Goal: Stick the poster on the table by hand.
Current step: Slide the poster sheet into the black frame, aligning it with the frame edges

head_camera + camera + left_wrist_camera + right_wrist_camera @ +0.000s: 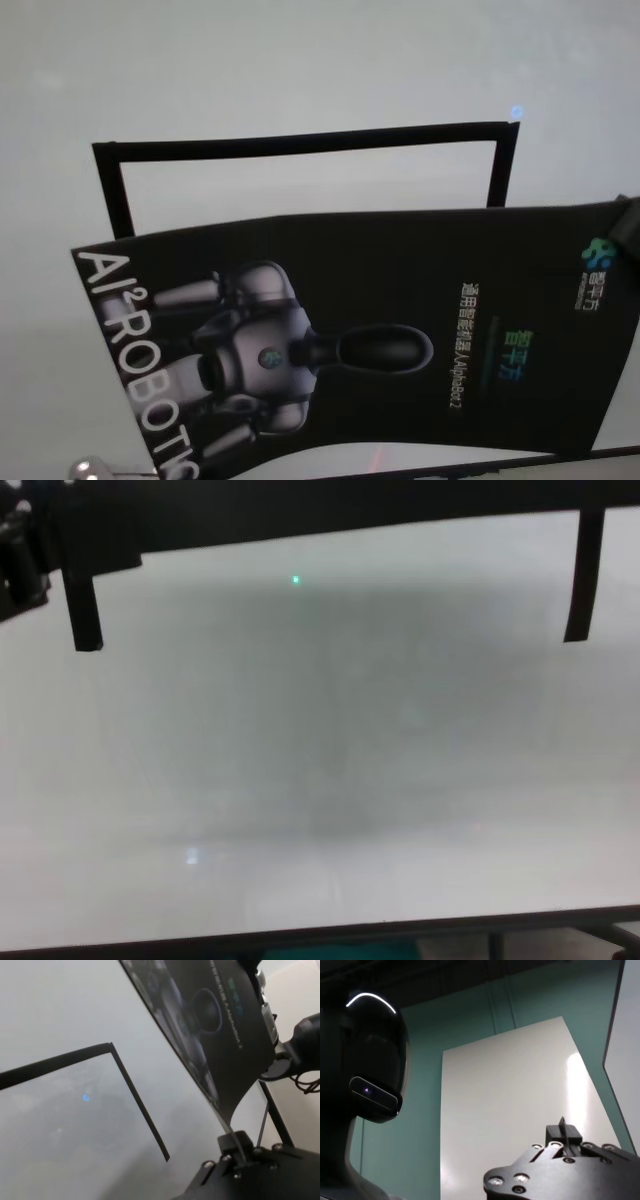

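Observation:
The poster (pixel 380 330) is a black glossy sheet with a grey robot figure and white "AI²ROBOTIC" lettering. It hangs slanted in the air above the table (pixel 300 70), stretched between both arms. My left gripper (pixel 239 1146) is shut on one thin edge of the poster (pixel 220 1015). At the opposite edge my right gripper (pixel 563 1135) is shut on the sheet, which shows only as a thin sliver between its fingers. In the head view the right gripper (pixel 628 232) sits at the poster's right edge.
A black tape outline (pixel 300 145) marks a rectangle on the table, partly under the raised poster. Its side strips (pixel 85 615) show in the chest view above the pale tabletop (pixel 320 780). The robot's dark head (pixel 370 1060) fills part of the right wrist view.

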